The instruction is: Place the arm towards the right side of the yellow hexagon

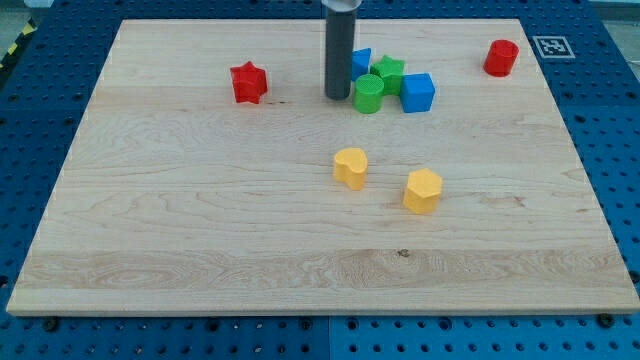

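Camera view: my tip [337,97] rests on the desk [200,220] near the view's top, just left of the green cylinder [368,94]. No hand is fitted; nothing is held. The yellow hexagon [423,190] lies well apart, lower right. Approach step pending: travel to its right side, avoiding the yellow heart-like block [351,167]. No legible writing.
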